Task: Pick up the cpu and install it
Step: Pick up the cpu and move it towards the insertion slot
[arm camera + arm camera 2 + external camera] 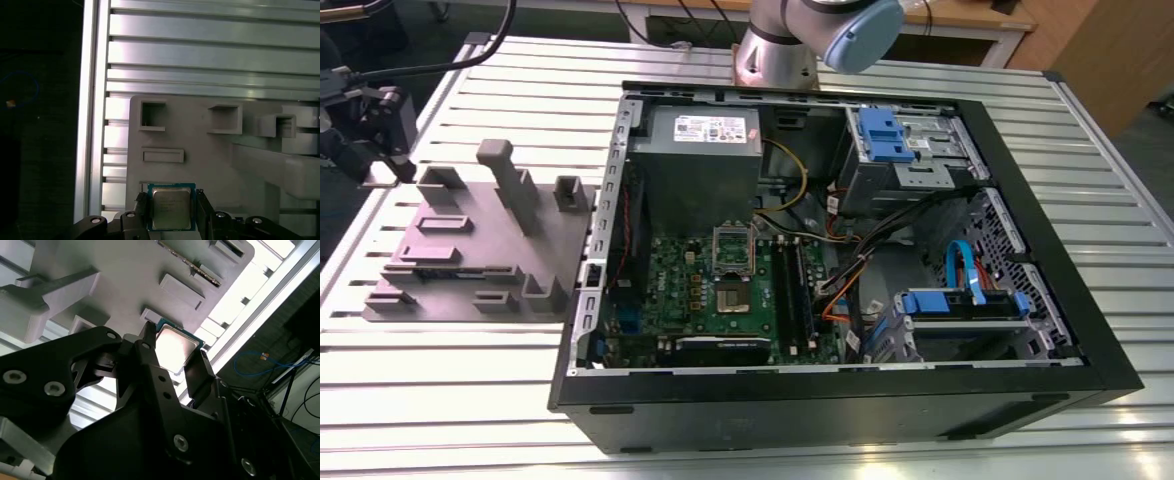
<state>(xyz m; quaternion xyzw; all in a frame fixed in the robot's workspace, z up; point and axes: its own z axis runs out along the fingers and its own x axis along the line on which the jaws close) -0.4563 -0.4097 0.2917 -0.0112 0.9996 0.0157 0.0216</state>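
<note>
The step in hand looks like the pick-up. It calls for an even squeeze on opposite edges, with the cpu kept level.

In the exterior view the gripper (pixel 374 140) hangs at the left end of the grey holder block (pixel 480 240), well apart from the computer case (pixel 854 400).

In the second wrist view the gripper (pixel 175 354) is narrowed around the cpu (pixel 175 346).

In the first wrist view the fingers (pixel 141 209) press against the cpu (pixel 171 207) on both sides, over the block (pixel 200 150).

An open computer case (pixel 854 410) lies on a slatted metal table (pixel 454 400), its green circuit board (pixel 680 270) facing up; a grey block (pixel 480 240) with pegs sits just beside it at the exterior view's left
</note>
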